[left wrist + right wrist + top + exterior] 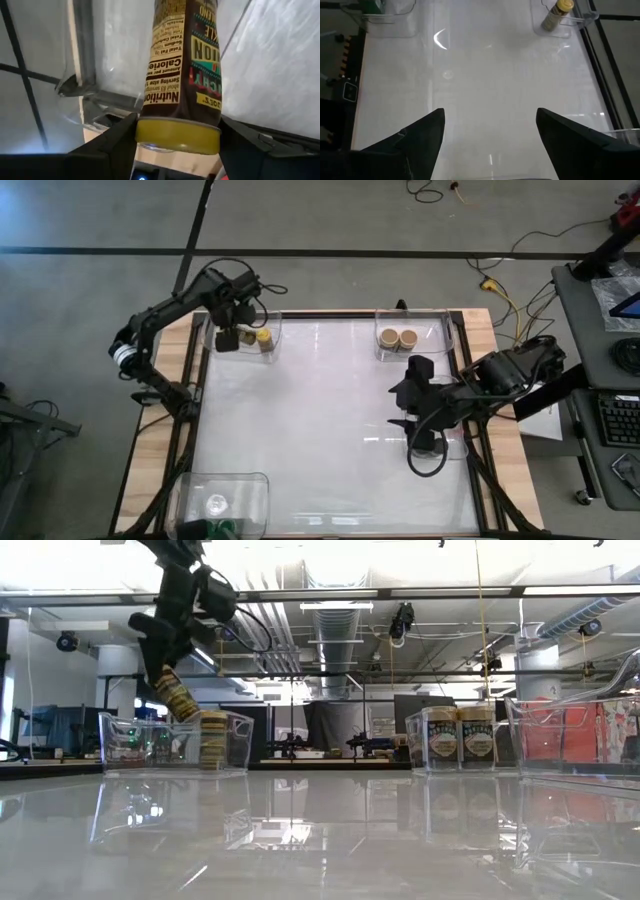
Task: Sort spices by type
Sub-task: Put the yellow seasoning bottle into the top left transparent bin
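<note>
My left gripper is over the clear tray at the table's far left, shut on a yellow-lidded spice jar that shows tilted in the low view. A second yellow-lidded jar stands upright on its base in that tray. Two tan-lidded jars stand in the far-right tray. Green-lidded jars sit in the near-left tray. My right gripper is open over bare table near the right edge, holding nothing. My left gripper pinches the jar at its yellow lid end, one finger on each side of the lid. The fingers come from above, pointing down. The jar hangs tilted below them, its lower end at the tray's rim height, clear of the tray floor.
Clear trays stand at the far left, the far right, the near left and the right edge. The white table top between them is bare. Cables and a desk lie beyond the table's right side.
</note>
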You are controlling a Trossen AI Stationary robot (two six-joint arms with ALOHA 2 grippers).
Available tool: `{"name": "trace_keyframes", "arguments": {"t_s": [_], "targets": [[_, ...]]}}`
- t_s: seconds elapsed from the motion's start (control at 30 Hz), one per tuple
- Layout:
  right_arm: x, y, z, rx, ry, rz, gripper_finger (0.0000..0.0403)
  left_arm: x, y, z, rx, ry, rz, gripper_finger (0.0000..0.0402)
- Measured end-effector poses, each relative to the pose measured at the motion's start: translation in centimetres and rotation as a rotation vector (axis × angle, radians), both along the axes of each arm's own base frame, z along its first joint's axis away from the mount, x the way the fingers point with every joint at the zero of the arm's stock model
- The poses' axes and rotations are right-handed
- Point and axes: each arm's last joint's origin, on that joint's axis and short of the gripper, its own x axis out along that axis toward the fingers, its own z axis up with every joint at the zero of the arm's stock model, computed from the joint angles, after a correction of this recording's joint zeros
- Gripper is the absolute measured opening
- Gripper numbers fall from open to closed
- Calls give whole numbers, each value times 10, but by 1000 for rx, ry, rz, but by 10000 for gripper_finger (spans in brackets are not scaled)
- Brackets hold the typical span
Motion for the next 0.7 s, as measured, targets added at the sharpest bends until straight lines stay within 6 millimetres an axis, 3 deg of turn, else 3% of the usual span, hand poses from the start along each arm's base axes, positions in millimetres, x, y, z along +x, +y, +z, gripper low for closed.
{"name": "trace_keyframes", "arguments": {"t_s": [0.17,0.43,0.7], "targets": [[1,-1,0,-2,-1,-2,298,0,0,-12,-17,5,10,215],[1,-3,0,-12,-3,-8,290,1,1,-2,15,-23,-17,214],[3,-5,0,-13,-6,-25,300,16,18,-28,15,85,-12,214]]}}
